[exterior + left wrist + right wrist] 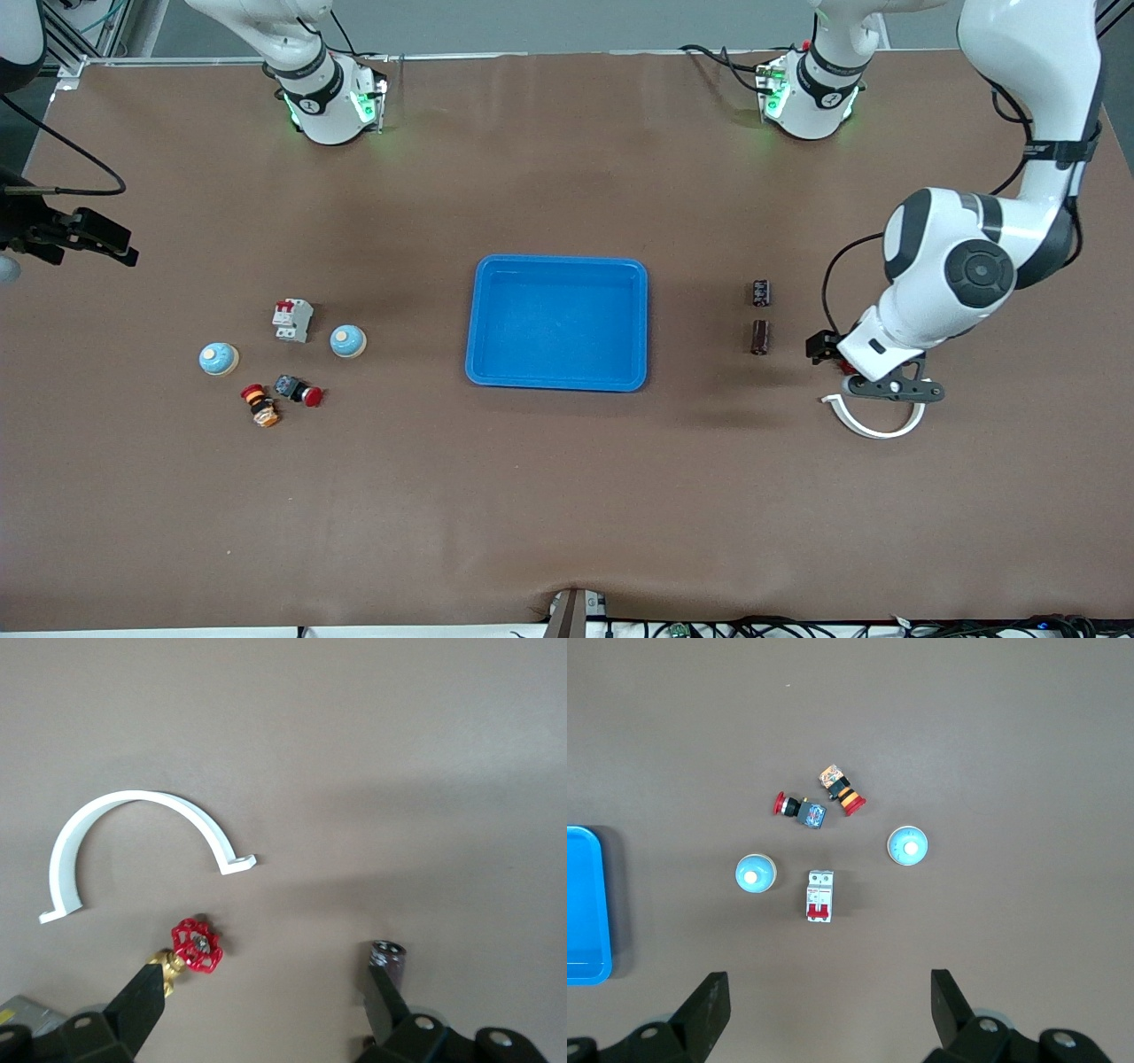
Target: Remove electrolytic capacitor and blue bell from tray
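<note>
The right gripper (102, 241) hangs at the right arm's end of the table, fingers (709, 1001) spread wide and holding nothing. Below it lie two blue bells, one (218, 358) toward the table edge, the other (348, 341) beside a white circuit breaker (293, 319). Nearer the camera sit two push-button switches (299, 390) (260, 404). A blue tray (485, 354) stands mid-table. Two capacitors lie between tray and left arm: one (760, 292) farther back, one (760, 337) nearer. The left gripper (873, 377) hovers over a white pipe clamp (873, 425) and a red-handled valve (195, 946), fingers (142, 997) wide apart, empty.
</note>
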Action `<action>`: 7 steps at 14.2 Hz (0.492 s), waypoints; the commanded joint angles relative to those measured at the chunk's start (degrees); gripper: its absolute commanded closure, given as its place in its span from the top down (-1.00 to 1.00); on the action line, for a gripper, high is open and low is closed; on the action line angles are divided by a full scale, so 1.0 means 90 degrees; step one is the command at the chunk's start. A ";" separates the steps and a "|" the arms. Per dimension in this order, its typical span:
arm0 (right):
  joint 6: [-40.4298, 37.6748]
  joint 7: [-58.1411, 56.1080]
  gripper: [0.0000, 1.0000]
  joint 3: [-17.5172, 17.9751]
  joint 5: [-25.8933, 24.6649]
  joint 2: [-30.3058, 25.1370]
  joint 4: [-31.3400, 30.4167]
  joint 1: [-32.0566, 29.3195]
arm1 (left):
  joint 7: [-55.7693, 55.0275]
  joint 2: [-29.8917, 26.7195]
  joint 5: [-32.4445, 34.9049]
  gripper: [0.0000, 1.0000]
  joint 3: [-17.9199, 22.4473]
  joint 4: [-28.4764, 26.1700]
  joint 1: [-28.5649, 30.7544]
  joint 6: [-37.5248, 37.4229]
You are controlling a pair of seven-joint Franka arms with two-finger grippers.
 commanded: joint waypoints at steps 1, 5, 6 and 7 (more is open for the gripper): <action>-0.0092 -0.0015 1.00 0.0062 0.0007 0.0052 0.0111 -0.0062 | 0.0135 0.0025 -0.0249 1.00 -0.0072 0.0575 0.0065 -0.0673; -0.0092 -0.0015 1.00 0.0062 0.0007 0.0052 0.0111 -0.0062 | 0.0145 -0.0326 -0.0249 1.00 -0.0092 0.0771 0.0339 -0.1133; -0.0092 -0.0015 1.00 0.0062 0.0007 0.0052 0.0111 -0.0062 | 0.0135 -0.0433 -0.0259 1.00 -0.0082 0.0858 0.0349 -0.1221; -0.0092 -0.0015 1.00 0.0062 0.0007 0.0052 0.0111 -0.0053 | 0.0135 -0.0511 -0.0259 1.00 -0.0082 0.0898 0.0378 -0.1347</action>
